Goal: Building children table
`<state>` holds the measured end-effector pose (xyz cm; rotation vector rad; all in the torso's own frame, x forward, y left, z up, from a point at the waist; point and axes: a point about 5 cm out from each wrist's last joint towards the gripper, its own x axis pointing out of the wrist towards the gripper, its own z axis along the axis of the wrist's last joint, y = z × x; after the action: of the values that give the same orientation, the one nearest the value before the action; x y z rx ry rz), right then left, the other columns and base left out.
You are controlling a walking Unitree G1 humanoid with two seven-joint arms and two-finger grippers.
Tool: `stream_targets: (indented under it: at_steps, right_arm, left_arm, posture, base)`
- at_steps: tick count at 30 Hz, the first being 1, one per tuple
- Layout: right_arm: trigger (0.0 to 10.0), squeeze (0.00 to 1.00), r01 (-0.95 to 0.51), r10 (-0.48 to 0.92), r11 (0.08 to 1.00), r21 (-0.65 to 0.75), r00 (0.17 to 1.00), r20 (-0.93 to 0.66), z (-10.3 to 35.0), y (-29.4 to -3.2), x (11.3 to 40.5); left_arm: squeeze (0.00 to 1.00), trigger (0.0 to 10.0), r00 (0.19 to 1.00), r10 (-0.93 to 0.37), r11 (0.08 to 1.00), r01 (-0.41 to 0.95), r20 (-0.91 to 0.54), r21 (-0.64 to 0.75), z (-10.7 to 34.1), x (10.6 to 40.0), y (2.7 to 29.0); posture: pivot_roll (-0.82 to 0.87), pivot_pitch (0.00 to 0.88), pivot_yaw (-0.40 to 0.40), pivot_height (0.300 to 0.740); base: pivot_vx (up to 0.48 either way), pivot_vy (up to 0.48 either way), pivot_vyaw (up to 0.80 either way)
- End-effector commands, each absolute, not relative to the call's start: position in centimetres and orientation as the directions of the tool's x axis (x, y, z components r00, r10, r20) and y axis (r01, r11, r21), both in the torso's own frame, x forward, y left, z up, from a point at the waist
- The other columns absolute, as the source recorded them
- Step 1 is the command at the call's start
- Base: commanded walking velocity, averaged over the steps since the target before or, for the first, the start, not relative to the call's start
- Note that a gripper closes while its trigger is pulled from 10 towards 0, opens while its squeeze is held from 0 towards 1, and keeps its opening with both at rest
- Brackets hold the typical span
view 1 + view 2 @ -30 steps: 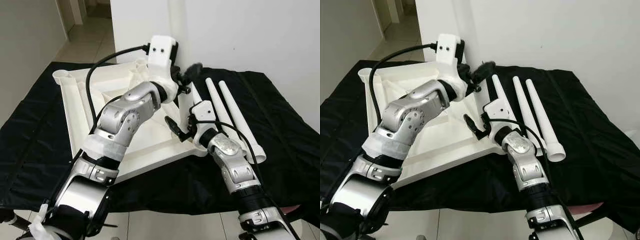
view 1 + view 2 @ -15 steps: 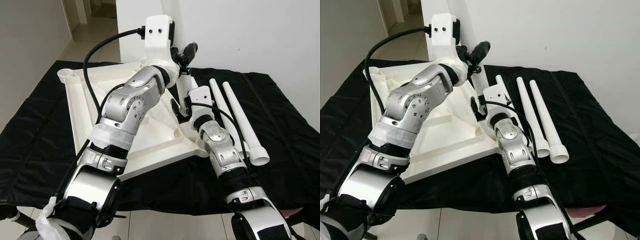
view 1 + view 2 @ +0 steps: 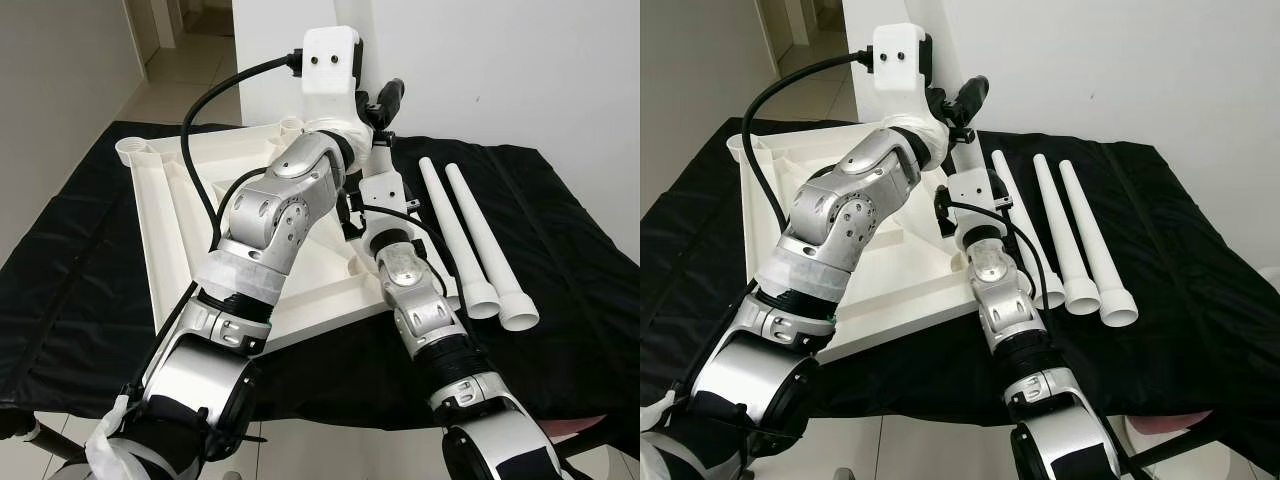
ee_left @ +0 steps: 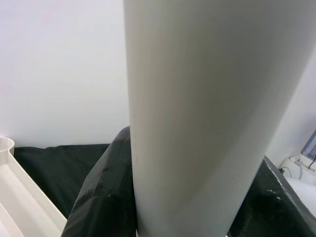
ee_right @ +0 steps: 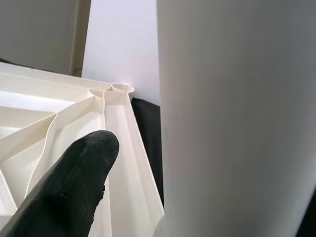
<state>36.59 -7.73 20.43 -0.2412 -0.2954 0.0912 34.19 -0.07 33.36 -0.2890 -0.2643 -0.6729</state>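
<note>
Behind the left arm (image 3: 270, 215), much of the tabletop (image 3: 170, 210) and the held leg (image 4: 197, 118) are hidden. The leg's ends are cut off in both wrist views.

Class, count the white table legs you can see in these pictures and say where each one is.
4. Three legs lie side by side on the black cloth, right of the tabletop. One upright leg is gripped by the left gripper.

We extend the left arm (image 3: 270, 215) forward with its elbow bent, the left gripper (image 3: 385, 103) raised and clamped with both black fingers closed. The right arm (image 3: 420, 310) reaches forward below it, the right gripper (image 3: 948, 208) likewise clamped.
</note>
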Motion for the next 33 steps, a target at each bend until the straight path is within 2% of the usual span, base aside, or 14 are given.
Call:
stream_targets:
  at_steps: [1, 11, 12, 14, 15, 17, 18, 19, 32, 33]
  right_arm:
    - [10.0, 0.00, -0.048, 0.131, 0.964, -0.261, 0.942, 0.308, 21.1, -7.3, 36.7]
    - [10.0, 0.00, 0.010, 0.081, 0.966, -0.257, 0.936, 0.341, 21.8, -7.9, 36.7]
    - [9.5, 0.00, 0.011, 0.084, 0.965, -0.263, 0.935, 0.345, 21.8, -7.8, 36.7]
    - [9.5, 0.00, 0.011, 0.086, 0.963, -0.269, 0.934, 0.347, 21.8, -7.8, 36.7]
    - [4.3, 0.00, 0.017, 0.084, 0.961, -0.277, 0.933, 0.349, 21.8, -7.7, 36.7]
    - [4.3, 0.00, 0.018, 0.085, 0.960, -0.280, 0.933, 0.350, 21.8, -7.7, 36.7]
    - [1.7, 0.00, 0.021, 0.080, 0.960, -0.280, 0.935, 0.347, 21.7, -7.8, 36.7]
    - [0.0, 0.00, 0.024, 0.078, 0.959, -0.281, 0.935, 0.346, 21.7, -7.8, 36.7]
    - [0.0, 0.00, 0.056, 0.042, 0.959, -0.278, 0.942, 0.334, 21.4, -8.4, 36.9]
    - [4.5, 0.00, 0.054, 0.037, 0.963, -0.263, 0.943, 0.329, 21.4, -8.5, 37.0]
  left_arm:
    - [0.00, 10.0, 0.715, -0.602, 0.720, 0.679, 0.355, -0.147, 34.2, 33.6, -1.1]
    - [0.00, 10.0, 0.716, -0.597, 0.723, 0.676, 0.361, -0.145, 34.3, 33.6, -1.1]
    - [0.00, 10.0, 0.717, -0.596, 0.723, 0.675, 0.361, -0.146, 34.3, 33.6, -1.1]
    - [0.00, 10.0, 0.717, -0.596, 0.724, 0.675, 0.361, -0.146, 34.3, 33.6, -1.1]
    - [0.00, 10.0, 0.716, -0.596, 0.724, 0.675, 0.363, -0.143, 34.3, 33.6, -1.1]
    - [0.00, 10.0, 0.716, -0.596, 0.724, 0.675, 0.363, -0.142, 34.3, 33.6, -1.1]
    - [0.00, 10.0, 0.715, -0.597, 0.724, 0.675, 0.363, -0.141, 34.3, 33.6, -1.2]
    - [0.00, 10.0, 0.715, -0.597, 0.724, 0.676, 0.363, -0.140, 34.3, 33.6, -1.2]
    - [0.00, 10.0, 0.712, -0.605, 0.728, 0.676, 0.358, -0.114, 34.2, 33.5, -1.3]
    - [0.00, 10.0, 0.704, -0.611, 0.725, 0.681, 0.362, -0.102, 34.3, 33.4, -1.4]
  posture:
    - [0.04, 0.000, -0.039, 0.740]
    - [0.04, 0.000, -0.039, 0.740]
    - [0.04, 0.000, -0.039, 0.740]
    - [0.04, 0.000, -0.039, 0.740]
    - [0.04, 0.000, -0.037, 0.740]
    - [0.04, 0.000, -0.036, 0.740]
    - [0.04, 0.000, -0.037, 0.740]
    - [0.04, 0.000, -0.036, 0.740]
    - [0.04, 0.000, -0.034, 0.740]
    - [0.04, 0.000, -0.034, 0.740]
  base:
    - [0.000, 0.000, 0.00]
    - [0.000, 0.000, 0.00]
    - [0.000, 0.000, 0.00]
    - [0.000, 0.000, 0.00]
    - [0.000, 0.000, 0.00]
    - [0.000, 0.000, 0.00]
    - [0.000, 0.000, 0.00]
    - [0.000, 0.000, 0.00]
    - [0.000, 0.000, 0.00]
    - [0.000, 0.000, 0.00]
